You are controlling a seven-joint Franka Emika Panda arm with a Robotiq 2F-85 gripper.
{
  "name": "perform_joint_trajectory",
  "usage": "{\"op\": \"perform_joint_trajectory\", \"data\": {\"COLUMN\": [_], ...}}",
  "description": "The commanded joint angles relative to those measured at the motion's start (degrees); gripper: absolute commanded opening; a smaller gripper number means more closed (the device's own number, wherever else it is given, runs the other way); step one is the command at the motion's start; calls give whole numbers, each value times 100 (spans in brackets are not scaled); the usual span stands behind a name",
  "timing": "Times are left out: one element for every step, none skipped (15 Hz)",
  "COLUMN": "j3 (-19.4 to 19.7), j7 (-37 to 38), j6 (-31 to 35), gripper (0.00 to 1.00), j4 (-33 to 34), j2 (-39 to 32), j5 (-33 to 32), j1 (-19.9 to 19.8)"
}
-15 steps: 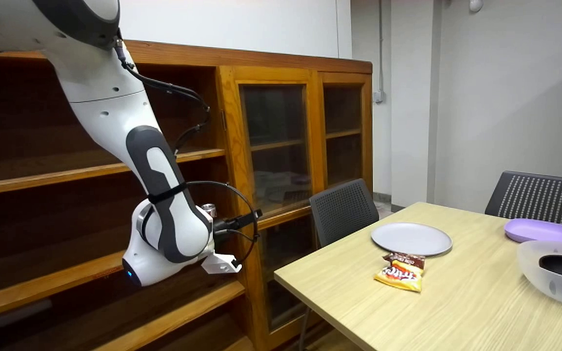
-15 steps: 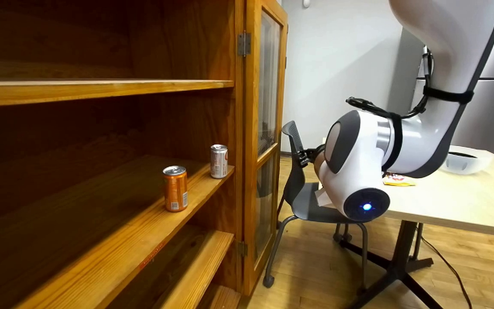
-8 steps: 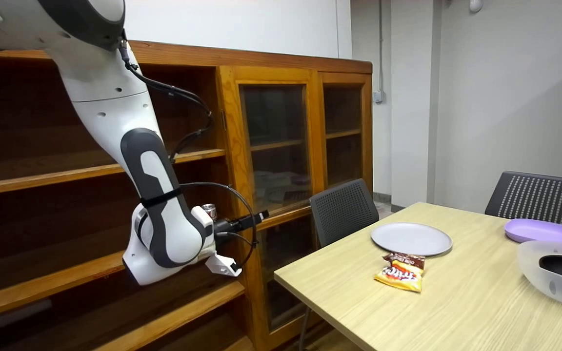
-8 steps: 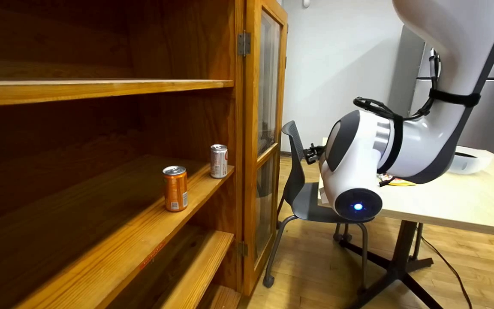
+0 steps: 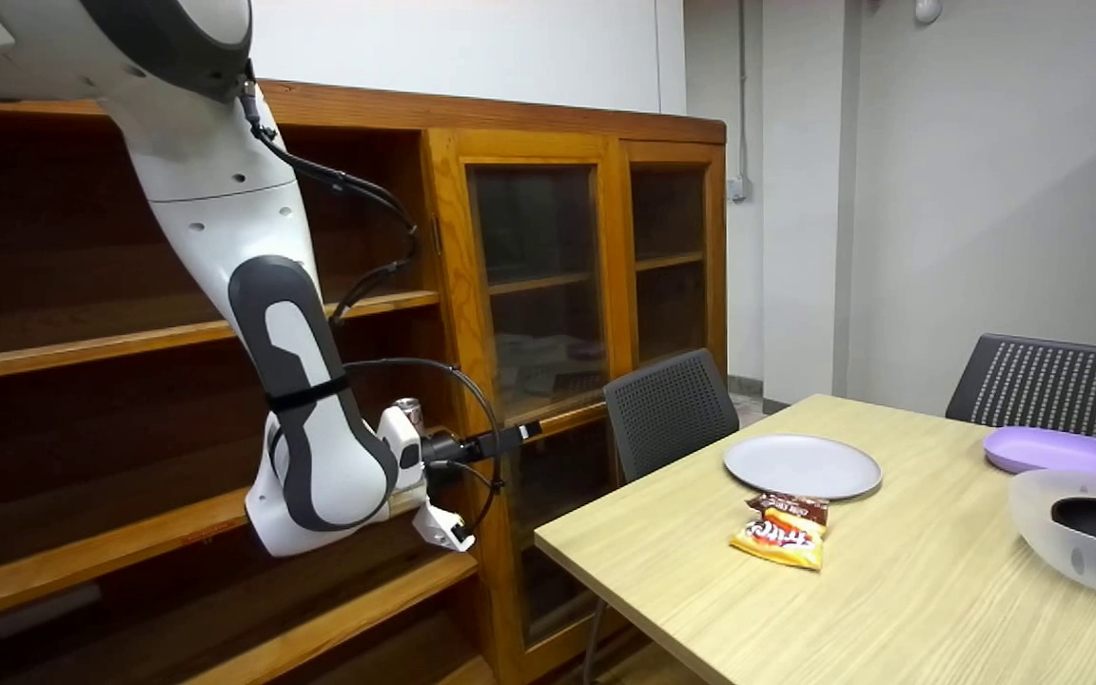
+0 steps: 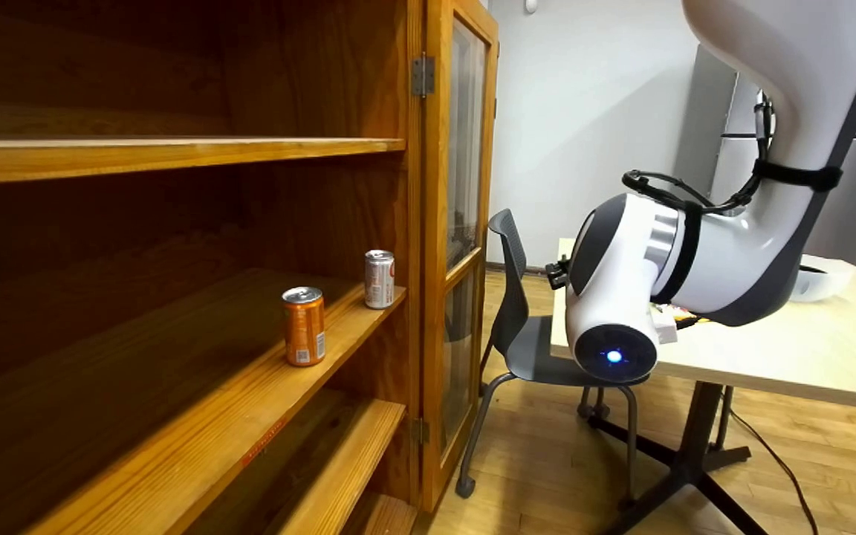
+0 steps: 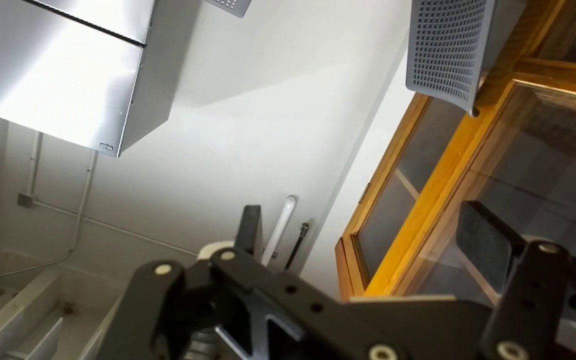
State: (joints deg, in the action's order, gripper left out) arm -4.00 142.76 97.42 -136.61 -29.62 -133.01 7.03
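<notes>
My gripper (image 7: pixel 369 235) is open and empty in the wrist view, its two fingers wide apart with wall and cabinet door behind them. In the exterior views it (image 5: pixel 516 439) (image 6: pixel 558 273) hangs in the air between the wooden cabinet (image 5: pixel 448 314) and the table, touching nothing. A silver can (image 6: pixel 379 279) and an orange can (image 6: pixel 303 327) stand upright on a cabinet shelf. The silver can also shows partly behind the wrist (image 5: pixel 409 411). On the table (image 5: pixel 900 609) lie a grey plate (image 5: pixel 800 466) and a yellow snack bag (image 5: pixel 781 544) with a brown top.
A purple tray (image 5: pixel 1060 451) and a frosted bowl (image 5: pixel 1047 542) with a dark inside are farther along the table. A dark chair (image 5: pixel 672 414) stands between cabinet and table. The cabinet's glass door (image 6: pixel 465 148) is beside the open shelves. A steel fridge (image 7: pixel 63 75) shows in the wrist view.
The wrist has turned and the gripper has swung a little to the right in both exterior views, toward the table side. The cans, bag and dishes have not moved.
</notes>
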Motion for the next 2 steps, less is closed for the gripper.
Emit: {"op": "perform_joint_trajectory", "data": {"j3": [-189,-190], "j7": [-56,-56], "j6": [-65,-65], "gripper": [100,100], "j4": [-7,-7], "j2": [-5,-5], "j5": [-41,-39], "j1": [-194,-194]}}
